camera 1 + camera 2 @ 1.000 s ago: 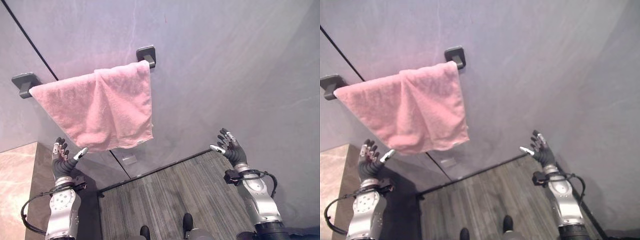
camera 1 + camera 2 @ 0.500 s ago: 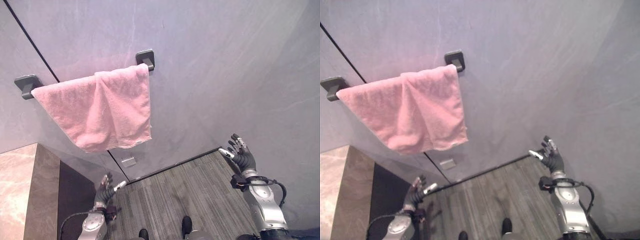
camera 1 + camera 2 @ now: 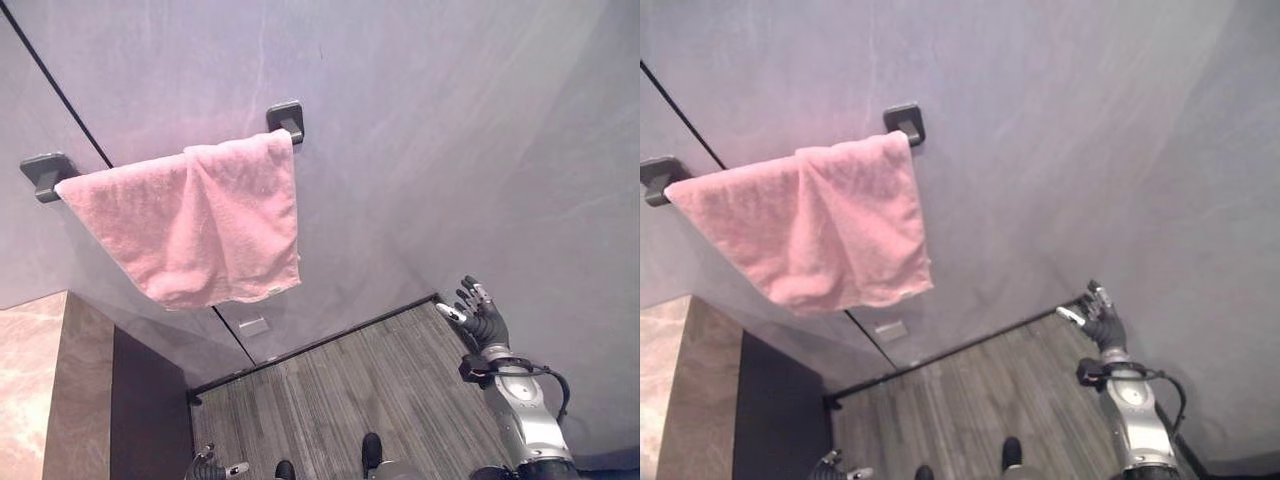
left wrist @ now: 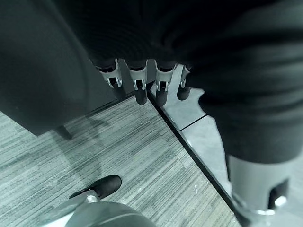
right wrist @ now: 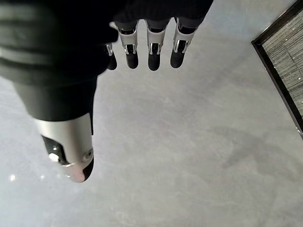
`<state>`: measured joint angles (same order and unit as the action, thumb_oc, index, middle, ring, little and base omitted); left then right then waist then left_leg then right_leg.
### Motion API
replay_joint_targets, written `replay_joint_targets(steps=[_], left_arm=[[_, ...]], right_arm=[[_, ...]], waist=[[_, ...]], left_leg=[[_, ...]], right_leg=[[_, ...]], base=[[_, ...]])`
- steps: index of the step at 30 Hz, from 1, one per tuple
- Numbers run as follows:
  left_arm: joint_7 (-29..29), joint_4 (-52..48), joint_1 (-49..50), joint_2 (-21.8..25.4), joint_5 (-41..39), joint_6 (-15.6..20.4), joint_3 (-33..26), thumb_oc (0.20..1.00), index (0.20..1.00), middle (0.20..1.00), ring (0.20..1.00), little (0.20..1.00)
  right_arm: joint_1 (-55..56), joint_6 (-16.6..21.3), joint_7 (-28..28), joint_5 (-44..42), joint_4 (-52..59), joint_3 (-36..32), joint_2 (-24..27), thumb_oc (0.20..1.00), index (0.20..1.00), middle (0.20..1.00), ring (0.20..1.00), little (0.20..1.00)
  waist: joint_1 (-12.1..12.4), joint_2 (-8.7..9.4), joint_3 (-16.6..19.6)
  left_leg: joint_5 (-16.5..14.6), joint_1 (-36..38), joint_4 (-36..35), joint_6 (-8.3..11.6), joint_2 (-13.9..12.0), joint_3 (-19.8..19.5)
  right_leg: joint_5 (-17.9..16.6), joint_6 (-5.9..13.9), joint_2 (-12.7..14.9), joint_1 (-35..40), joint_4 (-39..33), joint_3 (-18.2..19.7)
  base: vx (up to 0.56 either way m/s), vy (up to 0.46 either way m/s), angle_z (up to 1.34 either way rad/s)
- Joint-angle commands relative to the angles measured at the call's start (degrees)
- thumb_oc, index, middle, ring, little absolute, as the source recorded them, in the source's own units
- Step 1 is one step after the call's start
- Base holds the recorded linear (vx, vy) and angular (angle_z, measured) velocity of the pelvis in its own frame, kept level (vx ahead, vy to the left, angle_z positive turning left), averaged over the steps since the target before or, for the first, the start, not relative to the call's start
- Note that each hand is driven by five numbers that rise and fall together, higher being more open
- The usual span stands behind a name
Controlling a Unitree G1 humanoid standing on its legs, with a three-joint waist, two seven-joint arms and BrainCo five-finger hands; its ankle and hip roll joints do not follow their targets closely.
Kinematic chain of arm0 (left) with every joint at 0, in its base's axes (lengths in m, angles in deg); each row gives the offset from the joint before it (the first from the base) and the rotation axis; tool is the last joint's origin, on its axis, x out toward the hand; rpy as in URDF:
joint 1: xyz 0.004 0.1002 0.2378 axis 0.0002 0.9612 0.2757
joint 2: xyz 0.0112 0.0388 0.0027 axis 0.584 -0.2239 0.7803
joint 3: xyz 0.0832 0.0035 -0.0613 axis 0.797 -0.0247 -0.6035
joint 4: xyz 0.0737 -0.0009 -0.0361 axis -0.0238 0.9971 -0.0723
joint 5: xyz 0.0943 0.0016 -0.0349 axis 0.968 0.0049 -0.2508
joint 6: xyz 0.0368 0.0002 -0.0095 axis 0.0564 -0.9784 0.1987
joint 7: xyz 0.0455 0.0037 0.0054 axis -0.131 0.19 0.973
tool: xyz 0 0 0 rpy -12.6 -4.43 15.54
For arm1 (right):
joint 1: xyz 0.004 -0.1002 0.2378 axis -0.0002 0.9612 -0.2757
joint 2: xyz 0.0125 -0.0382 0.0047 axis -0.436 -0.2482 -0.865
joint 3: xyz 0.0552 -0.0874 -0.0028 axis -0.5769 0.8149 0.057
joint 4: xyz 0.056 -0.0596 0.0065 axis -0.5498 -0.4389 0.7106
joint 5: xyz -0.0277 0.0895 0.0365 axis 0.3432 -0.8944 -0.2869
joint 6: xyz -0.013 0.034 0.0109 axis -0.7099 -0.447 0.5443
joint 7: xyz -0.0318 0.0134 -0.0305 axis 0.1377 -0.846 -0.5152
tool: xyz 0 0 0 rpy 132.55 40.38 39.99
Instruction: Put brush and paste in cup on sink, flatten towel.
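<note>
Down has gone the left hand (image 3: 212, 468), now far below the pink towel (image 3: 190, 222), fingers (image 4: 141, 87) straight and holding nothing. Right hand (image 3: 480, 318) is raised well off to the towel's right, fingers spread, empty. Towel hangs on its bar (image 3: 284, 115), maybe bunched in the middle.

A plain pink terry towel (image 3: 195, 225) hangs on dark grey brackets (image 3: 287, 117) against the pale grey marbled wall (image 3: 450, 130), above grey striped flooring (image 3: 370, 385).
</note>
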<state>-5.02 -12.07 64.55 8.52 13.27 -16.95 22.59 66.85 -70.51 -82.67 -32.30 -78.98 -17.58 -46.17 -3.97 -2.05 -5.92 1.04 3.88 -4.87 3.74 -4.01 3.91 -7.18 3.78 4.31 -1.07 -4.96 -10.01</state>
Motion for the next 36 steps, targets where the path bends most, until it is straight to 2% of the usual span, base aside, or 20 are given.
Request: replay_joint_targets(steps=[1, 4, 10, 23, 36], left_arm=[[-0.45, 3.04, -3.29, 3.98, 1.44, 0.34, 0.62, 1.0, 1.0, 1.0, 1.0, 1.0], [-3.1, 8.64, -3.7, 2.89, 3.85, -1.67, 1.23, 1.0, 1.0, 1.0, 1.0, 1.0], [-1.64, 15.27, -4.92, -0.08, 2.79, -4.51, -1.52, 1.0, 1.0, 1.0, 1.0, 1.0], [-3.0, 18.85, -4.73, -1.43, 1.5, -6.64, -2.85, 1.0, 1.0, 1.0, 1.0, 1.0], [-2.67, 19.42, -4.35, -1.85, 0.0, -7.31, -4.02, 1.0, 1.0, 1.0, 1.0, 1.0]], right_arm=[[-3.54, 4.39, 0.39, -1.26, 0.95, 0.08, 0.18, 1.0, 1.0, 1.0, 1.0, 1.0], [-4.24, 3.62, 1.46, -1.59, 0.47, 0.67, 0.26, 1.0, 1.0, 1.0, 1.0, 1.0], [-4.38, 2.35, 2.24, -2.55, 0.75, 2.48, 0.23, 1.0, 1.0, 1.0, 1.0, 1.0], [-4.21, 0.94, 3.13, -2.56, 1.33, 3.81, 0.44, 1.0, 1.0, 1.0, 1.0, 1.0], [-3.65, 0.6, 3.05, -1.96, 1.95, 3.98, 0.16, 1.0, 1.0, 1.0, 1.0, 1.0]], waist=[[-0.15, 2.69, -0.64], [-0.3, 2.51, -0.34], [-0.64, 2.54, 0.63], [-0.59, 2.42, 1.72], [-0.09, 2.53, 2.17]], left_leg=[[-9.77, -2.68, 9.82, 1.23, -1.24, 1.22], [-9.76, -2.38, 9.43, 1.17, -1.26, 1.52], [-9.59, -1.39, 8.35, 1.18, -1.42, 1.96], [-9.21, -0.33, 6.96, 1.4, -1.86, 1.92], [-9.16, 0.04, 6.91, 1.6, -2.12, 1.34]], right_leg=[[11.38, 6.04, 6.52, 1.43, 5.67, -0.99], [11.33, 6.04, 6.56, 1.49, 5.63, -0.95], [11.43, 5.8, 6.41, 1.91, 5.37, -0.97], [11.76, 5.53, 5.93, 2.7, 4.99, -1.34], [12.01, 5.3, 5.65, 3.46, 4.85, -2.02]], base=[[0.0, 0.0, 0.0], [0.0, 0.0, 0.0], [0.03, 0.0, 0.0], [0.01, -0.001, 0.0], [0.0, -0.003, 0.0]])
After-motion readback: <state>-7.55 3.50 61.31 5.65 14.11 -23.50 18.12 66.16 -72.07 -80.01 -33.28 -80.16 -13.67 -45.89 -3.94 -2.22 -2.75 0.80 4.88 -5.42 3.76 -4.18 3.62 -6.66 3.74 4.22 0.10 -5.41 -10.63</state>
